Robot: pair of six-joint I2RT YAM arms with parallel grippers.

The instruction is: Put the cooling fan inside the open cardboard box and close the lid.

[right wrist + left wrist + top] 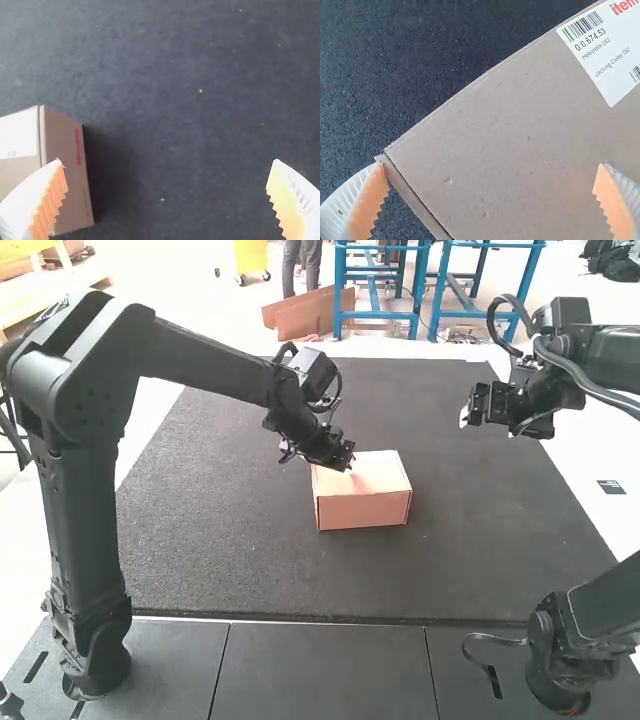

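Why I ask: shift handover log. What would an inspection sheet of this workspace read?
Surface: dark mat, lying flat.
Job's things: cardboard box mid-mat, lid shut, white label on top.
Clutter: small black tag off the mat's right edge.
Grippers: left gripper open, over the left end of the box's top; right gripper open, raised over the mat to the right of the box.
Cables: black cable loops at the wrists.
Surroundings: black base panels along the near edge.

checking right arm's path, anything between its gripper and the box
Nothing visible: bare mat lies between the right gripper and the cardboard box. The left gripper sits open over the box's left top corner.
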